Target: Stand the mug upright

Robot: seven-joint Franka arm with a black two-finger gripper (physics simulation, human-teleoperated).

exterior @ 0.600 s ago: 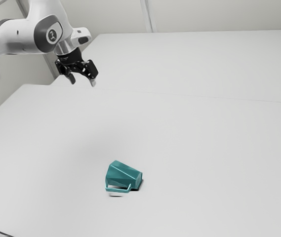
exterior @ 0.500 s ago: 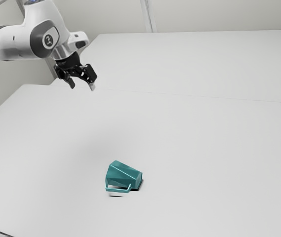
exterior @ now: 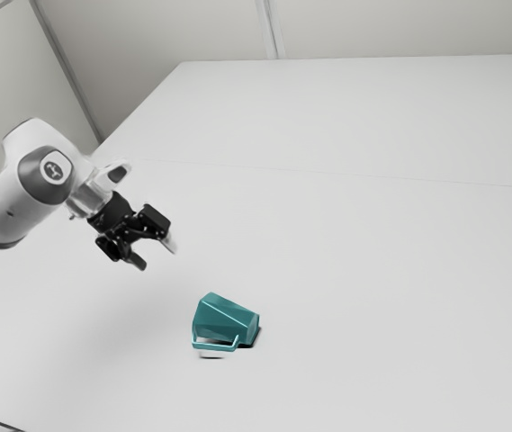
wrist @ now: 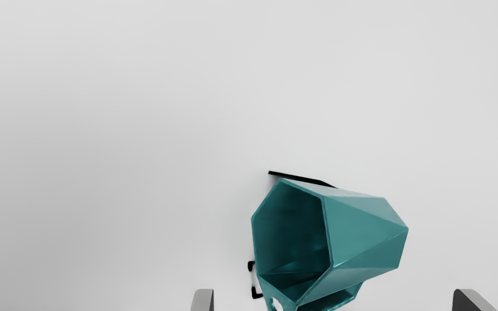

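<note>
One teal mug [exterior: 224, 317] is lying on its side on the pale desk [exterior: 372, 297], its mouth facing toward the exterior view's left, its handle [exterior: 215, 346] showing along the side nearer that camera. Over toward the exterior view's left, the black claw [exterior: 155, 254] is hanging above the desk, released, its fingers [wrist: 202, 300] standing wide apart and gripping nothing.

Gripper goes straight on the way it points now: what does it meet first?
Likely the mug, lying on its side: in the exterior view the gripper slants down toward it, jaws open. Depth is unclear, so the table beside it could come first.
</note>
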